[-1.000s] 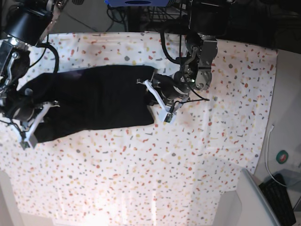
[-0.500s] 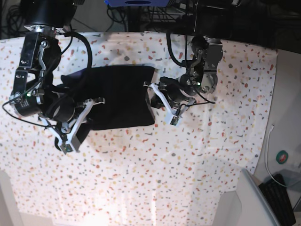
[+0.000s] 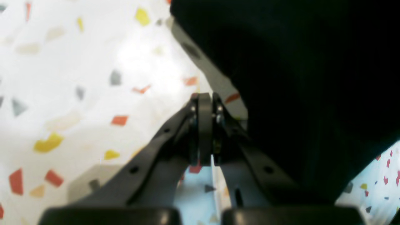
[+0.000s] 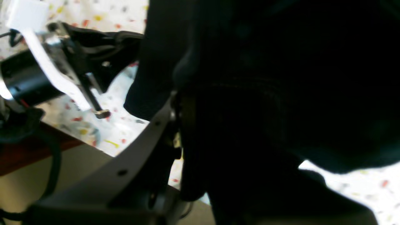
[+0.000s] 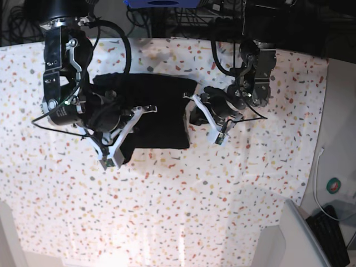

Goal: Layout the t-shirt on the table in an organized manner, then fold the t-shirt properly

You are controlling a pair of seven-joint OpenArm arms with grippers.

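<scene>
Fold step in hand, we judge. Base view, left to right: right gripper pinching dark t-shirt cloth, carrying left portion over toward middle. T-shirt sits mid-table, upper half, now compact dark block; long axis roughly left-right across table. We cannot tell which way collar points. Left gripper just beside shirt's right edge, fingers pressed together, holding nothing. Next move calls for laying carried layer flat, edges matched, then letting go.

Table with speckled white cloth; black t-shirt lying bunched at upper middle.
</scene>
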